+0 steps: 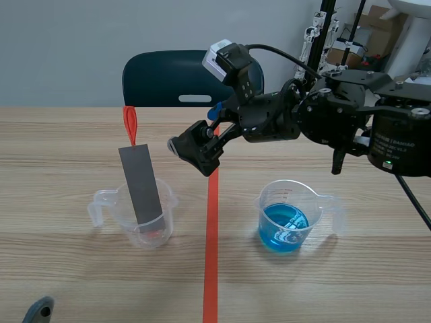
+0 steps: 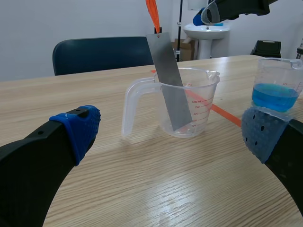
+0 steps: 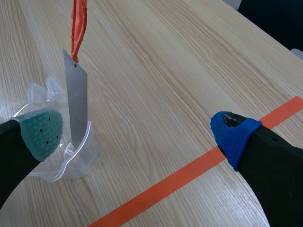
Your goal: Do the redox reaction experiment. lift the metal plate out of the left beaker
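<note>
The metal plate (image 1: 143,185) stands in the left beaker (image 1: 168,202), a clear plastic jug with a handle and red scale marks printed on its wall. The plate's lower end sits down inside the beaker. The rest leans against the rim and rises well above it, tilted. An orange strip (image 1: 129,124) is tied through the top of the plate and sticks up from it.

The right pincer (image 3: 138,134) hangs in the air above the surface (image 1: 67,148), higher than the left beaker and off to its right, near the top of the plate. Its fingers are spread wide and hold nothing. From its own camera, the green-padded finger is just beside the beaker and the plate, apart from both.

The left pincer (image 2: 170,132) sits low on the robot's side of the left beaker, facing it, fingers wide apart and gripping nothing.

To the right of the left beaker, across the orange tape line (image 1: 212,256), stands a second beaker (image 1: 330,205) holding blue liquid (image 1: 283,229). Beyond the left beaker, at the far edge of the surface, is a dark blue chair (image 1: 168,77).
</note>
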Controlling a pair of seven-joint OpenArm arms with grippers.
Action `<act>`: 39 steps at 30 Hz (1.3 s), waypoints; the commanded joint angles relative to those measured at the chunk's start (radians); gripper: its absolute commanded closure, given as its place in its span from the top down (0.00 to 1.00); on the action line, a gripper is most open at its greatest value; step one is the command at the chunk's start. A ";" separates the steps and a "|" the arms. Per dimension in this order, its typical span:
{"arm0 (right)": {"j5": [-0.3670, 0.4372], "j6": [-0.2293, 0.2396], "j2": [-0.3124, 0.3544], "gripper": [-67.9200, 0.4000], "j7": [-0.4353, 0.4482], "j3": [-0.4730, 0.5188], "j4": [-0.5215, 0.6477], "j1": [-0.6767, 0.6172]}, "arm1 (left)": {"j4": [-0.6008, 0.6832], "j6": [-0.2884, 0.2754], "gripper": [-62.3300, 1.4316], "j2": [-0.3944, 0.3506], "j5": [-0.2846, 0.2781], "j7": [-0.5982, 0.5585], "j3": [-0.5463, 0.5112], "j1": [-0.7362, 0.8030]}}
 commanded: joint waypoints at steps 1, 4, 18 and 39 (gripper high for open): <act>0.010 0.006 -0.021 1.00 0.021 0.005 0.010 0.043 | 0.008 0.002 1.00 -0.006 -0.006 -0.046 -0.005 0.002; 0.010 0.006 -0.042 1.00 0.024 -0.011 -0.005 0.051 | 0.008 0.002 1.00 -0.006 -0.006 -0.046 -0.005 0.002; 0.005 0.003 -0.133 1.00 0.049 -0.061 -0.065 0.056 | 0.008 0.002 1.00 -0.006 -0.006 -0.046 -0.005 0.002; -0.030 0.006 -0.229 1.00 0.071 -0.072 -0.188 0.056 | 0.008 0.002 1.00 -0.006 -0.006 -0.046 -0.005 0.002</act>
